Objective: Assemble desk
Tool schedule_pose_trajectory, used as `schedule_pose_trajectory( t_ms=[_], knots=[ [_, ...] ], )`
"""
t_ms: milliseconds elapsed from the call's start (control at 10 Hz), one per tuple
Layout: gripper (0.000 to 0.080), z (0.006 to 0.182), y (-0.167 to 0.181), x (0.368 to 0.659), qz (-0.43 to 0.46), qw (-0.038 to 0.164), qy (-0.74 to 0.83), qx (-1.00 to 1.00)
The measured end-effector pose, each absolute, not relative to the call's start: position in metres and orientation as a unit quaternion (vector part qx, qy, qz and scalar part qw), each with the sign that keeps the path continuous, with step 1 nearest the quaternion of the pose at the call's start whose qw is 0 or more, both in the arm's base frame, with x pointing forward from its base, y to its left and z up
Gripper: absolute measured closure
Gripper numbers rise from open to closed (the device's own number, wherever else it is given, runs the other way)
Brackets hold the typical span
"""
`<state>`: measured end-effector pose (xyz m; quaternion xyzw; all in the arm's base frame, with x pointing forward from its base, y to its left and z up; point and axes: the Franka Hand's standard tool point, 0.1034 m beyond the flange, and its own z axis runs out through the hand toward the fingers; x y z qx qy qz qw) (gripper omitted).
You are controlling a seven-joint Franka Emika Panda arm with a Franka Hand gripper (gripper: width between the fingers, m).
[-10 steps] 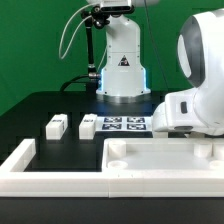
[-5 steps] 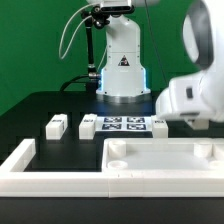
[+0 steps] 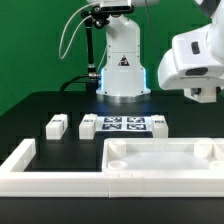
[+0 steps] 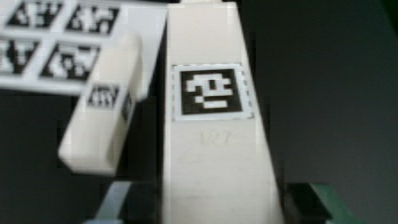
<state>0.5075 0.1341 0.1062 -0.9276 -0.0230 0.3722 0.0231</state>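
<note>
In the wrist view a white square-section leg block (image 4: 210,120) with a black-and-white tag runs lengthwise between my fingers (image 4: 128,196). My gripper (image 4: 222,203) is shut on it. In the exterior view the gripper (image 3: 204,94) hangs high at the right edge, above the rimmed desk top (image 3: 160,172) at the front. On the black table lie three more leg blocks: two (image 3: 56,125) (image 3: 88,126) on the exterior view's left of the marker board and one (image 3: 158,124) on its right. One of them, a lying leg block (image 4: 98,110), shows to the left of the held one in the wrist view.
The marker board (image 3: 125,125) (image 4: 54,35) lies flat in the middle of the table. A white L-shaped frame lies along the front left, touching the desk top's side. The robot's base (image 3: 122,70) stands behind.
The arm has risen from just above the desk top's right end to well above the table. The grip on the leg block is unchanged.
</note>
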Motion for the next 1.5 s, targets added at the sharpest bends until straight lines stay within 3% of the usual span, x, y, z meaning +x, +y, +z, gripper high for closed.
schedule_pose_trajectory(
  t_ms=[200, 400, 500, 700, 1100, 1300, 1500],
  knots=[
    [0.0509, 0.112, 0.135, 0.519, 0.319, 0.030, -0.031, -0.947],
    [0.0509, 0.162, 0.119, 0.563, 0.249, 0.050, -0.050, -0.966],
    [0.0509, 0.178, 0.112, 0.581, 0.200, 0.055, -0.046, -0.977],
    [0.0509, 0.167, 0.117, 0.582, 0.133, 0.054, -0.045, -0.989],
    [0.0509, 0.168, 0.114, 0.600, 0.002, 0.055, -0.047, -0.997],
    [0.0509, 0.191, 0.111, 0.637, -0.082, 0.058, -0.057, -0.993],
    [0.0509, 0.194, 0.112, 0.651, -0.168, 0.061, -0.053, -0.982]
  ],
)
